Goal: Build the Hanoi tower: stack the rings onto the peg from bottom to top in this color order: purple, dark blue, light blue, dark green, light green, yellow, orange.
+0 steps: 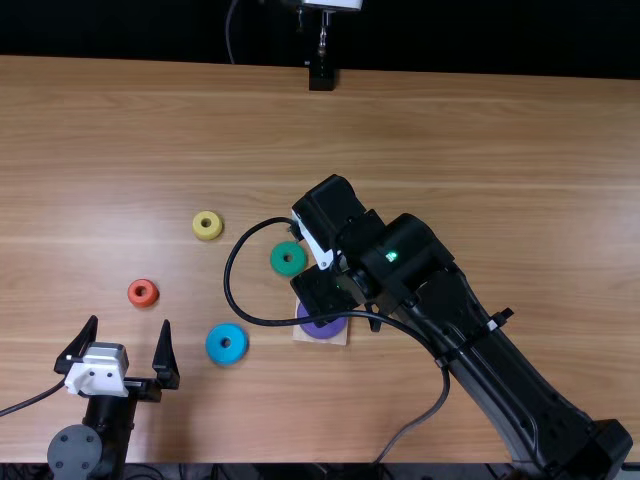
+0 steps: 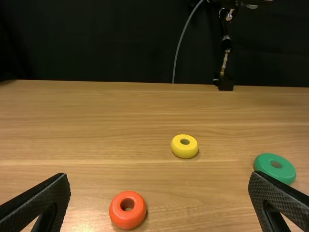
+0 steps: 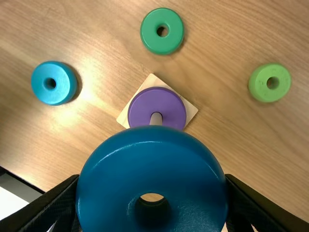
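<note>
So, we're looking across a light brown wooden table (image 1: pixel 480 150), its grain running sideways through the top view and its far edge lying near the top of the frame. Behind it we're seeing a black backdrop (image 1: pixel 520 35), with a thin cable (image 1: pixel 230 35) hanging at upper left and a dark-footed metal stand (image 1: pixel 321 75) standing at top centre.

On the wood, we're spotting the yellow ring (image 1: pixel 207 216) left of centre, the dark green ring (image 1: pixel 288 269) near the middle, the light blue ring (image 1: pixel 214 345) below them and the orange ring (image 1: pixel 143 302) farther left. The right wrist view is showing us the light green ring (image 3: pixel 261 82), lying flat, and a shine on the wood beside the light blue one.

Just below centre, the purple ring (image 1: pixel 322 329) is sitting around the peg (image 3: pixel 155 119) on its pale square base (image 3: pixel 189 108). We're watching the right gripper (image 1: pixel 316 243) gripping the dark blue ring (image 3: pixel 152 169), its jaws parted by the ring's width. At lower left, the left gripper (image 1: pixel 129 325) is holding nothing, its jaws standing wide apart.
</note>
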`<state>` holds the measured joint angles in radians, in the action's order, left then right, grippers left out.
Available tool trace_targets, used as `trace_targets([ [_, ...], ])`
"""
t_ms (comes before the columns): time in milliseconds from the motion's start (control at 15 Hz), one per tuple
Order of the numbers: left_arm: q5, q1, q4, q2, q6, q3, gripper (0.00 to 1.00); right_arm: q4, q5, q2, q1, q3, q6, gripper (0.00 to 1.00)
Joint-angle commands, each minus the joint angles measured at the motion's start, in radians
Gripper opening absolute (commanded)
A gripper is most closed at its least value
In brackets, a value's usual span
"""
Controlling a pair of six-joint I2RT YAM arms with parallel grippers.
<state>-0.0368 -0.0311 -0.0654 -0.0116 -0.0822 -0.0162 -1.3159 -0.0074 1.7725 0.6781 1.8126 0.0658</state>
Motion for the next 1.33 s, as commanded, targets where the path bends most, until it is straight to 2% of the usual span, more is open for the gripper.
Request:
trace_targets([
  [0, -0.007, 0.007, -0.017, 0.012, 0.005, 0.016, 1.0, 0.004, -0.004, -0.038, 0.003, -0.006, 0.008, 0.0],
  [1267, -0.007, 0.007, -0.017, 0.012, 0.005, 0.016, 1.0, 0.01, -0.004, -0.036, 0.017, -0.006, 0.01, 0.0],
])
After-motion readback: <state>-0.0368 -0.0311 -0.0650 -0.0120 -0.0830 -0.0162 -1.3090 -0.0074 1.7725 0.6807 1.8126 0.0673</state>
